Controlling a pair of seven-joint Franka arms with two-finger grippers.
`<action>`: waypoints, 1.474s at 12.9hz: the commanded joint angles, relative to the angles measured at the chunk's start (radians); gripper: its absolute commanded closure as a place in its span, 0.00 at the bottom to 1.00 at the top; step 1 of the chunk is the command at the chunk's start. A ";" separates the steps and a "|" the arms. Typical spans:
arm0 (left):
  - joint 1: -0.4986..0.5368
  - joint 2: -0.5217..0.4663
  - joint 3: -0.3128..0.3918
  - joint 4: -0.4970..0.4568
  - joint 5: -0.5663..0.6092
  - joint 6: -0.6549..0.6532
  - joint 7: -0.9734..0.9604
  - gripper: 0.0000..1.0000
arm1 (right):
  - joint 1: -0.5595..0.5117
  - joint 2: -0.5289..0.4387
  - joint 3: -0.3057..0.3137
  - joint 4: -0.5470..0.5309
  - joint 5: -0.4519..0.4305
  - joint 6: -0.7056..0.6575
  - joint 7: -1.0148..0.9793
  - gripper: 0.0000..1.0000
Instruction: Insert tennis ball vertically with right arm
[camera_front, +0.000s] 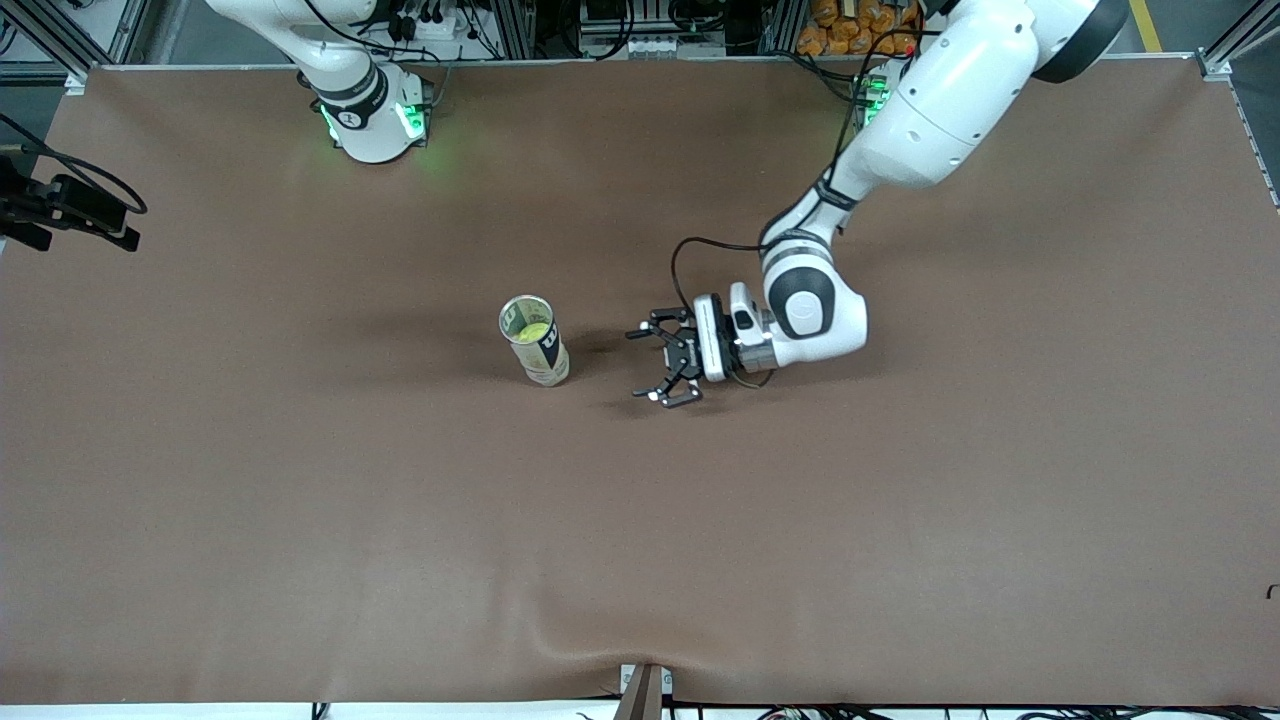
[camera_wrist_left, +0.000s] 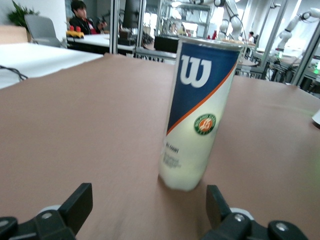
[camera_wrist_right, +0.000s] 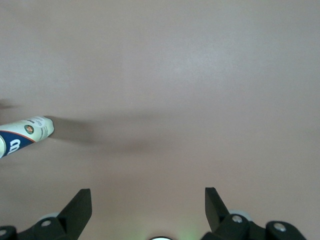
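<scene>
- Two arms stand at the brown counter (camera_front: 300, 520), their bases along the edge farthest from the front camera.
- Right arm (camera_front: 340, 70): its base, lower links and gripper show in the front view, toward its own end of the counter.
- Right gripper (camera_wrist_right: 147, 210): seen at the front view's left edge and in its own wrist view, up above bare counter, fingers (camera_wrist_right: 80, 205) spread wide and holding nothing; the can lies at the edge of that view.
- Tennis ball can (camera_front: 534, 340): upright near the counter's middle, top open, a yellow-green tennis ball (camera_front: 534, 331) visible inside.
- Left gripper (camera_front: 650, 365): low, just beside the can toward the left arm's end, turned sideways to face it, fingers (camera_wrist_left: 77, 205) open on either side of empty space, not touching the can.
- Left arm (camera_front: 930, 110): reaches down from its base to there.
</scene>
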 joint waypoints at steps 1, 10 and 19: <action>0.072 -0.032 -0.010 -0.008 0.147 -0.055 -0.097 0.00 | -0.032 -0.004 0.017 0.008 0.063 -0.038 0.052 0.00; 0.229 -0.175 0.060 0.063 0.831 -0.245 -0.641 0.00 | -0.012 0.007 0.013 0.008 -0.028 -0.015 -0.013 0.00; 0.252 -0.333 0.168 0.204 1.417 -0.542 -1.228 0.00 | -0.014 0.017 0.016 0.008 -0.026 0.048 -0.007 0.00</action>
